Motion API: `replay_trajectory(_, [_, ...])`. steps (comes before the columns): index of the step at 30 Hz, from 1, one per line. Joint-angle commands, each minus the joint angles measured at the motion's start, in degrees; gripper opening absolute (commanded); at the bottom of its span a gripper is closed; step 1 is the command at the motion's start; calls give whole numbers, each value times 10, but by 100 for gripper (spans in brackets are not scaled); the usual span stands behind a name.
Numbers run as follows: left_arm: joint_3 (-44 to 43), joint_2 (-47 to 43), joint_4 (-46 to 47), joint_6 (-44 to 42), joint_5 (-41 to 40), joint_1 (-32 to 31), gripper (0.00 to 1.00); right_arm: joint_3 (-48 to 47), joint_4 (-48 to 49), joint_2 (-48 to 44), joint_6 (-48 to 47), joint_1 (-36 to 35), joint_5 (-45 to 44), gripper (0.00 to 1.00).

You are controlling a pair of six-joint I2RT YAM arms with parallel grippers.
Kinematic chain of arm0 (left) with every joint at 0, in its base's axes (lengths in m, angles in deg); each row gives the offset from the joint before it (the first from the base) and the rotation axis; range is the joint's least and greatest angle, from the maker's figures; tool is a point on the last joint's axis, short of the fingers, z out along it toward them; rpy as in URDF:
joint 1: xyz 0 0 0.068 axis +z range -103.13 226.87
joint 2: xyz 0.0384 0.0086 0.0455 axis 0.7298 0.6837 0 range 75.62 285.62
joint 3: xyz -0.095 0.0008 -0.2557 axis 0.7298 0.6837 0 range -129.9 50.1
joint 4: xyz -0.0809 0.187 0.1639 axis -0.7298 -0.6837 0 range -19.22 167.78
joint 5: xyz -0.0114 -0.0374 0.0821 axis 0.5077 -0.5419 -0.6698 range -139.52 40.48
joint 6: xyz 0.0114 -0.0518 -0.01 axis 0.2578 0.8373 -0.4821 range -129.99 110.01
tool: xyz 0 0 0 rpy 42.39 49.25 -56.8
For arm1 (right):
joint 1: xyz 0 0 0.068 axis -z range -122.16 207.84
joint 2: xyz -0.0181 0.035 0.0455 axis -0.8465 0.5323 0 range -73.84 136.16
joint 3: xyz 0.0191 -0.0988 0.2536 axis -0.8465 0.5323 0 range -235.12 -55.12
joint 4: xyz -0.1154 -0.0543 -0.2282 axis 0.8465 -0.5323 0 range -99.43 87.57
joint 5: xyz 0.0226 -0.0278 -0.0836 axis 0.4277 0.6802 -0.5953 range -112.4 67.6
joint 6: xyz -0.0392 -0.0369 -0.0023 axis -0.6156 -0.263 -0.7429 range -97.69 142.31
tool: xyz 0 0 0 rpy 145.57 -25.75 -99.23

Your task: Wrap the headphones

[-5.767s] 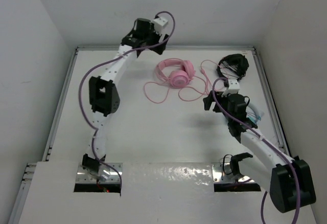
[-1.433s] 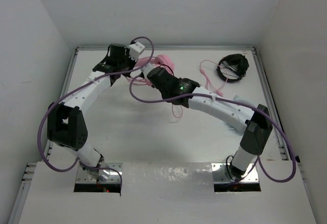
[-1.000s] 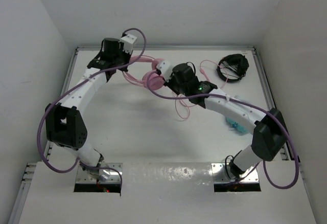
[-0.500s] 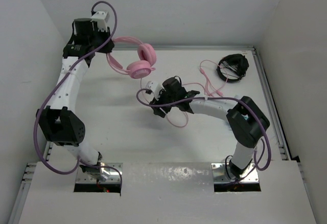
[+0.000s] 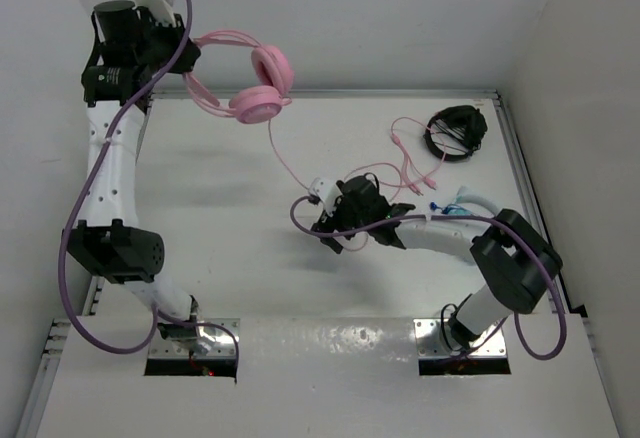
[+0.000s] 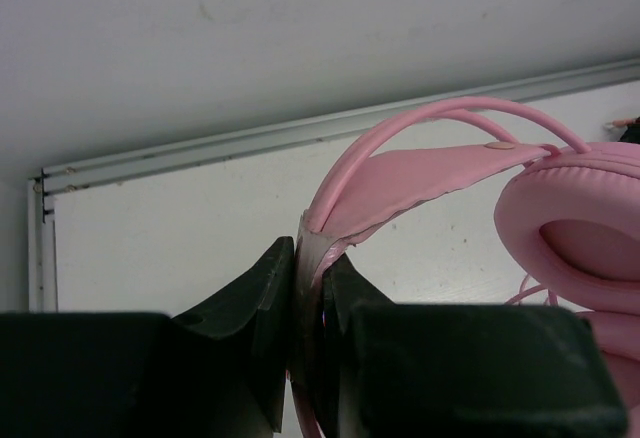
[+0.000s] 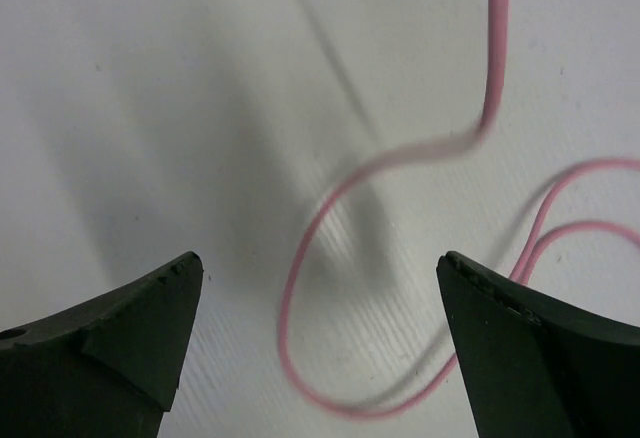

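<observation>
Your left end effector (image 6: 308, 258) is pressed together on the headphones (image 5: 258, 104), pinching the pink headband (image 6: 420, 173) at its middle. The left arm is raised high at the desk's 11 o'clock corner. From that grip the headphones hang clear of the desk (image 5: 220, 218), their two round earcups dangling toward 3 o'clock of the end effector. In the left wrist view one padded earcup (image 6: 575, 228) sits just beside the pinched band, at the right edge of the picture.

The thin pink cable (image 5: 282, 156) drops from the lower earcup and slants down toward the middle of the desk. There it runs in under your right end effector (image 7: 315, 268). More of it lies in loose loops on the desk at about 1 o'clock from that end effector.

Your right end effector is spread wide and holds nothing. It hovers low over the desk near the centre. In the right wrist view a curl of the cable lies on the desk between the two fingertips (image 7: 150, 313), touching neither.

The black headphones (image 5: 455, 130) with their coiled cable sit at the desk's 1 o'clock corner, well apart from both end effectors.
</observation>
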Motion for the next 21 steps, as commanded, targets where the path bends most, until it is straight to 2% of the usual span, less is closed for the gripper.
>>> replay_trajectory(1, [-61,-15,23,35,31,1,0,60,100,-25,41,1,-37,99])
replay_trajectory(7, [-113,-13,15,36,36,2,0,83,134,1,114,1,-41,95])
replay_trajectory(11, [-136,-11,9,53,38,3,0,118,230,9,148,1,-8,94])
replay_trajectory(16, [-151,-13,8,55,38,2,0,98,266,15,128,-1,15,94])
replay_trajectory(21, [-172,-13,5,54,29,2,0,62,306,46,66,-10,13,96])
